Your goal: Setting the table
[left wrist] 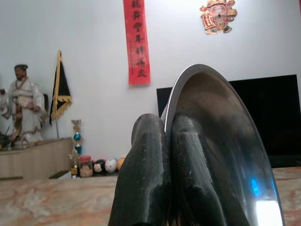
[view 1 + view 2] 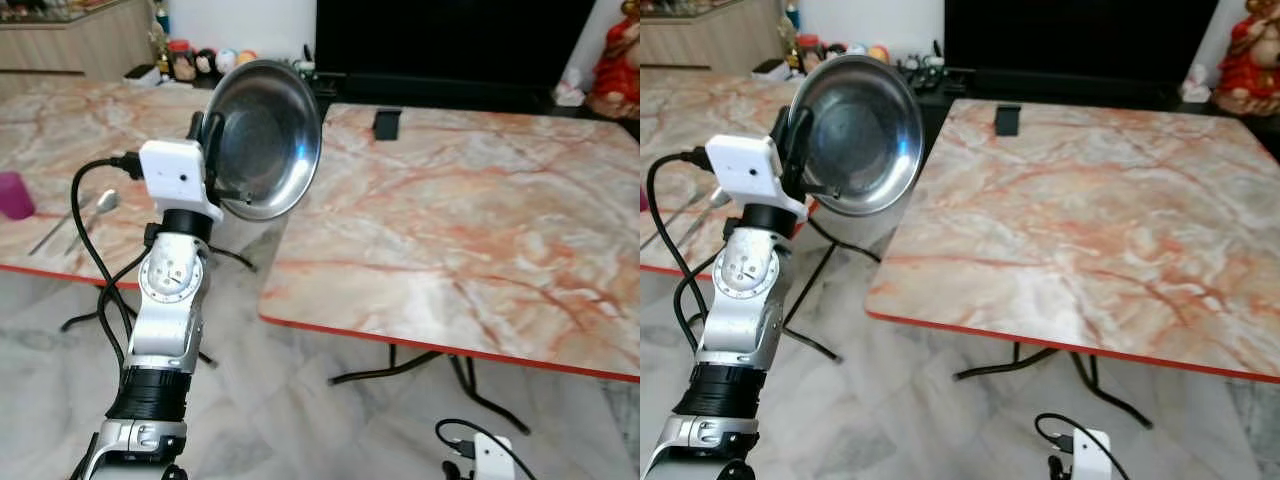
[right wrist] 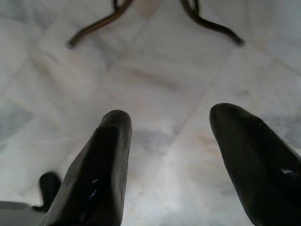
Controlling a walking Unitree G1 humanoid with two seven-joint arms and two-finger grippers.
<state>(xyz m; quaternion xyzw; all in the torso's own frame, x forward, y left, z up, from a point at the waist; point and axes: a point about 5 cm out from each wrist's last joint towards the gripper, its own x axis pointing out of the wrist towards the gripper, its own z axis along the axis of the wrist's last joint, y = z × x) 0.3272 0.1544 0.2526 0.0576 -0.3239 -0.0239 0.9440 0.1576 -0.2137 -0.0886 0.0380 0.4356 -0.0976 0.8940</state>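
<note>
Your left gripper (image 2: 212, 160) is raised, fingers pinched on the rim of the steel plate (image 2: 265, 135), held on edge above the gap between the marble tables (image 2: 450, 230). Left wrist view: both fingers (image 1: 146, 174) clamp the rim. Right wrist view: your right gripper (image 3: 171, 155) hangs spread and empty over floor. Plate looks light, stiff, slippery; keep your grip at the rim.

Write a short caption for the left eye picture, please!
Left gripper lifts a steel plate beside the marble table.

Left arm (image 2: 165, 300): raised upright, wrist bent forward, left gripper (image 2: 215, 160) with jaws pinched together on the rim of a steel plate (image 2: 265, 135). Right gripper (image 3: 169, 155): hanging low, jaws spread apart.
</note>
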